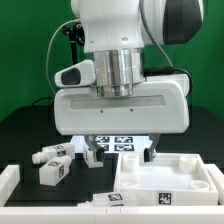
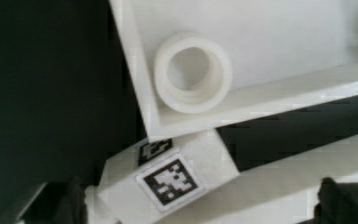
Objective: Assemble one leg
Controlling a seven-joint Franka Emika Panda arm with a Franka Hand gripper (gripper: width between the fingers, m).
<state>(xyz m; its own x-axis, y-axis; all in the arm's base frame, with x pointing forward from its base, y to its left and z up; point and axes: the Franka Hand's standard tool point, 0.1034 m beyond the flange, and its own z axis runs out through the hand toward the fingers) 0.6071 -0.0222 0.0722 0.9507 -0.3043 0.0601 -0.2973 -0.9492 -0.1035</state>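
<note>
White and blocky, the leg lies flat on the black tabletop. It is just beside a corner of the big white tray. I cannot tell if the two touch.

In the wrist view the two dark fingers are spread wide and hold nothing. The leg lies in the gap between them, closer to one finger than to the other. Its long side runs on a slant and does not line up with the fingers. I think the wrist needs to turn a little, so that the fingers can close on the leg's two flat sides. I also think the arm needs to go down more, since the leg looks lower than the finger tips.

The leg is short and chunky, with a black-and-white square tag on its top face. Another tag shows on one of its long sides. In the tray, near that corner, is a round hole with a thick rim. I guess the leg goes in there.

In the exterior view the leg lies low down, at the tray's near corner. The fingers hang in front of the marker board. Two more legs lie close together, toward the exterior view's left.
</note>
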